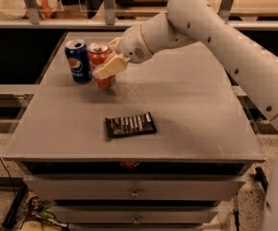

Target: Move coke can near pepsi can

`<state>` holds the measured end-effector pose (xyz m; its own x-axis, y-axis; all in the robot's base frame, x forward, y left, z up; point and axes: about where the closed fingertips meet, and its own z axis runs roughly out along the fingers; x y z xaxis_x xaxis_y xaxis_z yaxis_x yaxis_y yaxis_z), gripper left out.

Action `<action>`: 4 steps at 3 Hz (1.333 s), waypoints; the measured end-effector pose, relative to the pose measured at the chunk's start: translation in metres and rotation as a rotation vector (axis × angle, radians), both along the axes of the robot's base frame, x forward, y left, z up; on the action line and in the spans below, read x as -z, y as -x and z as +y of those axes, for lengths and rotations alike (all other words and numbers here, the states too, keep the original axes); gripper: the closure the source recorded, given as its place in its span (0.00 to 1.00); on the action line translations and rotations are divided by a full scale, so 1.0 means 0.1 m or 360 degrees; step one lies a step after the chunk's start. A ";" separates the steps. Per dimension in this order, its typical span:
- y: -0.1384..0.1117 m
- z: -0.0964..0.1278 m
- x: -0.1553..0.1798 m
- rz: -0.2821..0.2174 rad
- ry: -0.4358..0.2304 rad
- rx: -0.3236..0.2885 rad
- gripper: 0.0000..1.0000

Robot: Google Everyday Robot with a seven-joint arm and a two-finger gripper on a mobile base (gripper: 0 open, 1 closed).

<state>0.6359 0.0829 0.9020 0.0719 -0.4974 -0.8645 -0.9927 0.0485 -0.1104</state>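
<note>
The coke can [99,57] is red-orange with a silver top and stands upright at the back left of the grey table [186,109]. It is right beside the dark blue pepsi can [78,60], just to that can's right. My gripper [107,60] is shut on the coke can, with one cream finger [108,67] across its front. The can's base is at or just above the table; I cannot tell if it touches. The white arm reaches in from the right.
A dark snack packet [130,124] lies flat in the front middle of the table. Drawers [134,192] sit under the tabletop. A shelf rail [56,23] runs behind the table, with bags on it at the back left.
</note>
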 end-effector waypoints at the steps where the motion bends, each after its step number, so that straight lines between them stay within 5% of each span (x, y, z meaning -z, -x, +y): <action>1: -0.05 0.05 0.07 -0.0021 0.0029 0.0003 1.00; 4: -0.35 -0.11 0.15 -0.0067 0.0078 0.0161 0.36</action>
